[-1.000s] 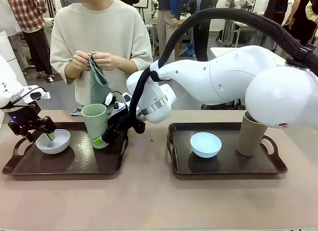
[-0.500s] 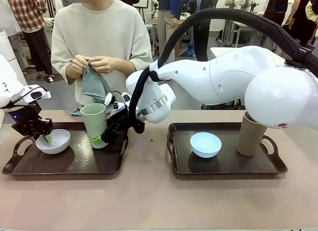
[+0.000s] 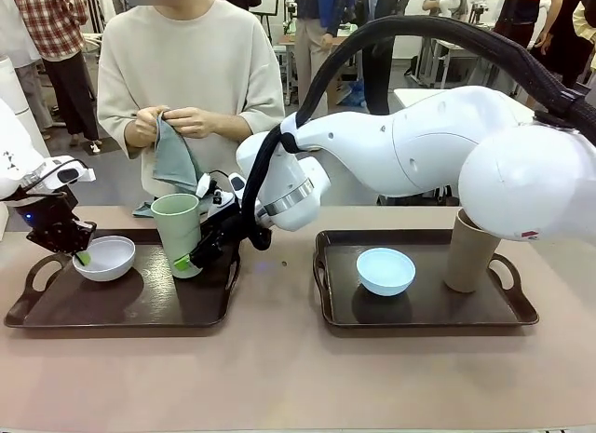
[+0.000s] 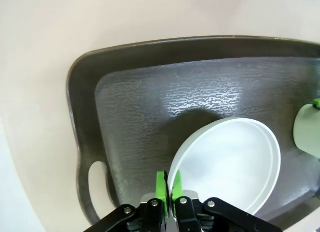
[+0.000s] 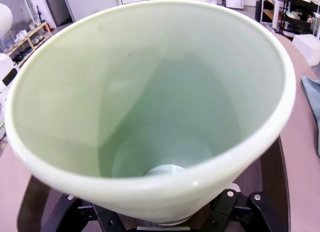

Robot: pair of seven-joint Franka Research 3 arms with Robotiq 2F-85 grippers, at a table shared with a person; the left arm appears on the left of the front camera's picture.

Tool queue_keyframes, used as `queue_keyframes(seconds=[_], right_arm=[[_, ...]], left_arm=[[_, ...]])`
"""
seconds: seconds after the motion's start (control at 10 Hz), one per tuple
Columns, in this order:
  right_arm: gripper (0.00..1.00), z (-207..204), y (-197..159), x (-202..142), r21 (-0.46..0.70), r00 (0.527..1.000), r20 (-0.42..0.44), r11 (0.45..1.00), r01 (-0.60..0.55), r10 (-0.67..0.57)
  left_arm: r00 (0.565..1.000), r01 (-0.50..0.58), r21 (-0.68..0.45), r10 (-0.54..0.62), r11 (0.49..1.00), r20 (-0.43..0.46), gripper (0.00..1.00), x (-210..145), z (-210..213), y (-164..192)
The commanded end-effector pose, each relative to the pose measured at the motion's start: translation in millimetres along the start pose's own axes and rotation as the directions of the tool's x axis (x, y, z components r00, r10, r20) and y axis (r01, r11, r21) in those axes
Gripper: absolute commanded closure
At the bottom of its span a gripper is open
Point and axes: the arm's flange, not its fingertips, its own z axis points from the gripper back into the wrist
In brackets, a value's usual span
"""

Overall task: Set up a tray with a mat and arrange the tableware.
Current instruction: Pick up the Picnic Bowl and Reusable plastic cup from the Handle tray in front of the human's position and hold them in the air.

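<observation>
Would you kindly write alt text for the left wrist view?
The left tool pinches the rim of a white bowl sitting in a dark textured tray near its handle slot. A pale green cup edges in at right.

On the tan table (image 3: 279, 377) lie 2 trays: left tray (image 3: 158, 303), right tray (image 3: 447, 307).

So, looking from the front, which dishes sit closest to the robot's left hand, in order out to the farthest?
1. Small round white bowl, on the left tray, rim pinched by the left hand.
2. Tall pale green cup, same tray, right end.
3. Small round light blue bowl, right tray, middle.
4. Tall tan-brown cup, right tray, right end.
</observation>
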Motion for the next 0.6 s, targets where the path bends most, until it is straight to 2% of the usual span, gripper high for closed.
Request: queue_keyframes(seconds=[0.0,0.2,0.3,0.5], right_arm=[[1.00,13.8,3.4,4.1,-0.048,1.000,-0.026,0.999,0.005,-0.006],[1.00,51.4,30.0,39.2,-0.079,0.999,-0.031,0.997,-0.019,0.017],[1.00,72.3,46.4,59.7,-0.113,0.998,-0.040,0.993,-0.044,0.040],[1.00,105.9,74.5,96.0,-0.191,0.996,-0.049,0.978,-0.085,0.077]], left_arm=[[1.000,-0.009,0.001,0.009,1.000,-0.023,1.00,-4.5,3.9,-3.2],[0.997,-0.019,-0.022,0.017,1.000,-0.073,1.00,-21.0,45.3,-14.3],[0.998,-0.024,-0.041,0.022,0.999,-0.066,1.00,-29.2,72.4,-19.1],[1.000,-0.009,-0.031,0.010,0.999,0.017,1.00,-46.4,141.2,-25.1]])
